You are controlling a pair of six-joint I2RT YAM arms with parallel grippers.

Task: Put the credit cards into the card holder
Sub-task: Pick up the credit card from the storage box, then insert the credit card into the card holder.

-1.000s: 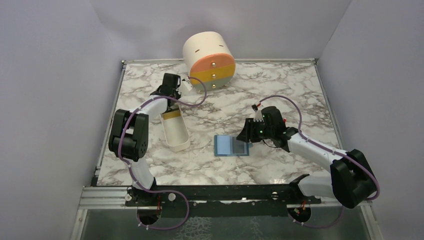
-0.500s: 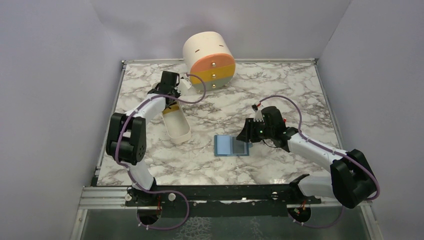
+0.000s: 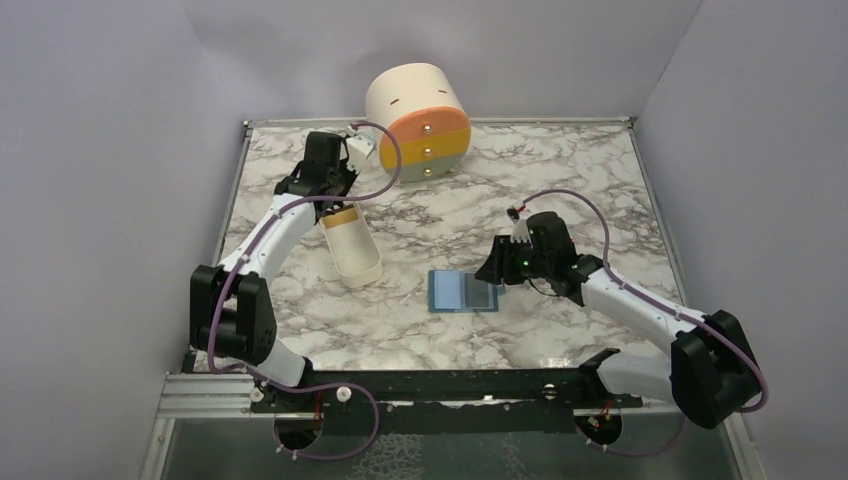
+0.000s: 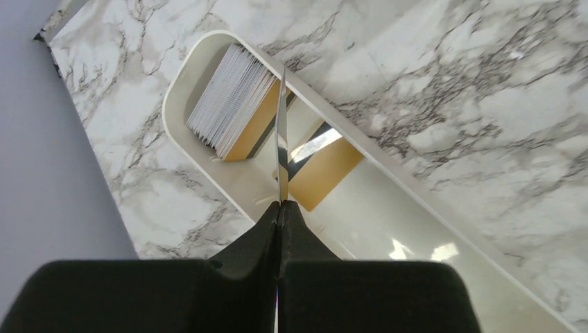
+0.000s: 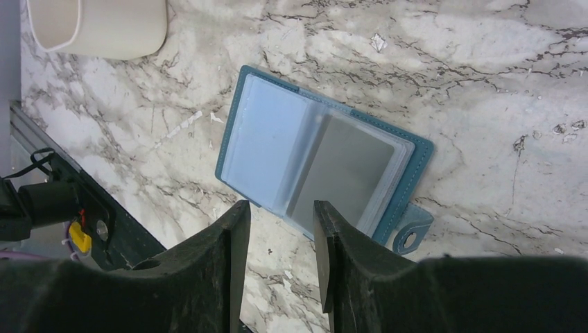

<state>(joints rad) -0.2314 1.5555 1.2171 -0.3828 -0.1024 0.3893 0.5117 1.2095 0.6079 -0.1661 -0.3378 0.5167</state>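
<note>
Your left gripper (image 4: pixel 280 207) is clenched on one card (image 4: pixel 281 132), edge-on above the white tray (image 4: pixel 388 208) at upper left. Your right gripper (image 5: pixel 281 243) hangs released over the open card holder (image 5: pixel 267 142), centre frame.

Left gripper (image 4: pixel 280 205): I am pinching one card (image 4: pixel 281 132) edge-on, jaws closed, over the white tray (image 4: pixel 388 229); stack of cards (image 4: pixel 232 97) is standing at its far-left end.

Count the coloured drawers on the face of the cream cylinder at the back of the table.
3, stacked on the cream cylinder: the orange drawer on top, the yellow drawer in the middle, the grey drawer lowest. No more seem hidden.
</note>
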